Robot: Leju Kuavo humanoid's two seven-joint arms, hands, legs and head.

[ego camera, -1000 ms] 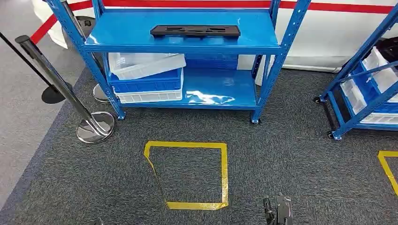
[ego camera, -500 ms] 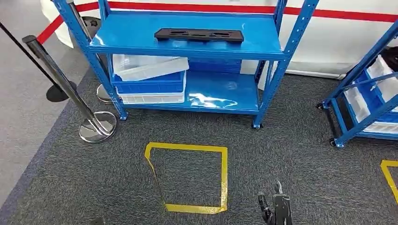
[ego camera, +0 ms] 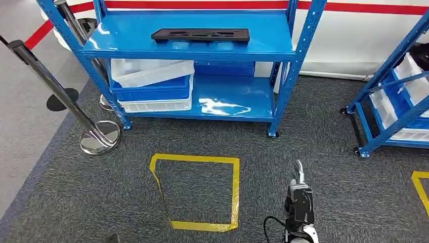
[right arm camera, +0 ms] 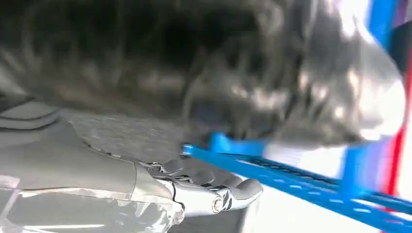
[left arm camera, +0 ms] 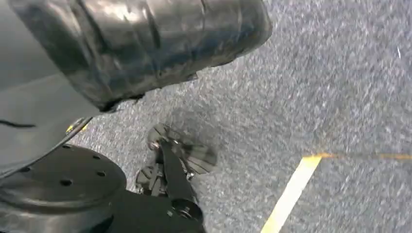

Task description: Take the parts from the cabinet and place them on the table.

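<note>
While my right hand point(ego camera: 299, 200) has risen into sight at 5 o'clock, grip unreadable, the long black moulded part point(ego camera: 200, 34) lies untouched on the blue steel cabinet's point(ego camera: 283, 50) top shelf at 12 o'clock; reaching begins.

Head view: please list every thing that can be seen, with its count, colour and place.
Part: one, black, long and flat, on the top shelf of the middle cabinet.
Cabinet: one, blue metal, straight ahead on the carpet.
Bins: a stack, white and blue, on the cabinet's lower shelf at its left end; the exact count is unclear.
Second rack: one, blue, at the right edge, holding white and blue bins.
Tape square: one, yellow, on the carpet before the cabinet.
Tape corner: one, yellow, at the far right.
Barrier posts: two, chrome, left of the cabinet.
Carpet: dark grey.
Right hand: one, dark, low over the carpet right of the tape square, holding nothing.
</note>
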